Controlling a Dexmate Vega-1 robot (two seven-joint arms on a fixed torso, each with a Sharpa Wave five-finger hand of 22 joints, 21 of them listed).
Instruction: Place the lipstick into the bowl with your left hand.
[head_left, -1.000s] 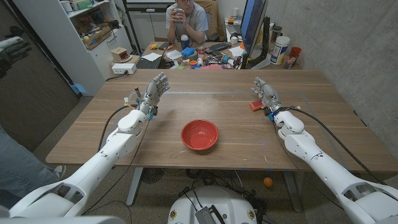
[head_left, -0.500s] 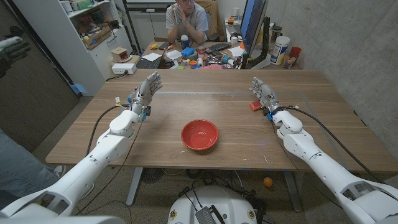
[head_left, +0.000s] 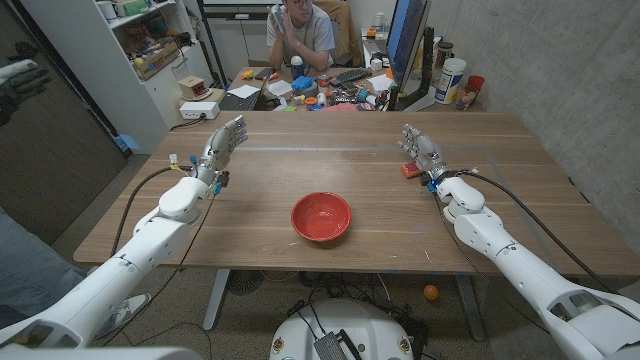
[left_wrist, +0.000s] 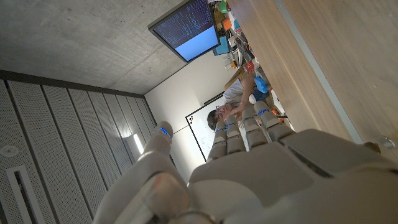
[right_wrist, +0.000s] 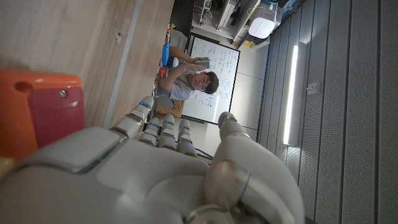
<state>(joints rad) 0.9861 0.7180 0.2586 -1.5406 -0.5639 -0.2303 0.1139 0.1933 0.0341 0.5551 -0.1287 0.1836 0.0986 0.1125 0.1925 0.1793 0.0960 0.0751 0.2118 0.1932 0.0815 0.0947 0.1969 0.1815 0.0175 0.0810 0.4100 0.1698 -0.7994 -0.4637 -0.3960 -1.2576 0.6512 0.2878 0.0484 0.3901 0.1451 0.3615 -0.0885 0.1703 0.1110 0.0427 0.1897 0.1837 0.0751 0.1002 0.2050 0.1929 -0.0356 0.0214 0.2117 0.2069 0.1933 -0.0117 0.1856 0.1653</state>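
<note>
Head view is showing our left hand (head_left: 222, 146) over the counter (head_left: 300, 170), fingers spread wide, holding nothing. Our right hand (head_left: 420, 150) is holding nothing either, fingers apart. We are not finding the lipstick for sure; a small orange-red thing (head_left: 408, 169) just beside the right hand may be it. We are guessing it is light, hard and slippery, so pinching its middle seems best. The red bowl (head_left: 321, 216) is sitting between the arms, with nothing blocking it.

Grey concrete wall (head_left: 560, 60), white shelving (head_left: 140, 50), cluttered desk (head_left: 320, 90) — perhaps a workshop.
</note>
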